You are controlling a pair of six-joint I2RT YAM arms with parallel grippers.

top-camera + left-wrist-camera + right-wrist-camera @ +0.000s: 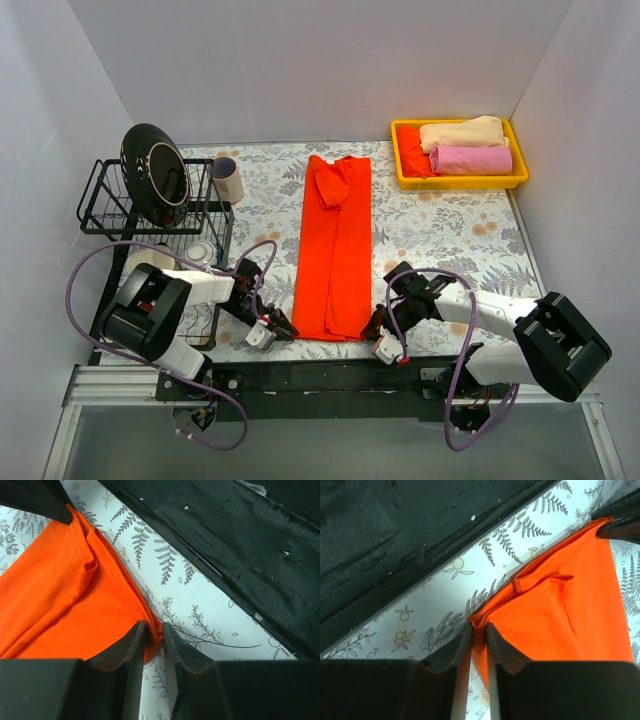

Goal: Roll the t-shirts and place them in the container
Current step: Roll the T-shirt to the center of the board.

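While the left gripper (154,630) pinches the near-left corner of the flat, centred orange shirt (335,240) and the right gripper (478,630) pinches its near-right corner, this roll seems unstarted, though three rolled shirts (470,160) already fill the tray (460,183).

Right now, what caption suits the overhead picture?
The left gripper and right gripper each pinch a near corner of the folded orange-red t-shirt; rolled shirts sit in the yellow tray.

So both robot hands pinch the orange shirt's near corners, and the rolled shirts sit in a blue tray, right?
No, the tray is yellow, as the top external view shows. The left gripper and right gripper do each pinch a near corner of the orange shirt.
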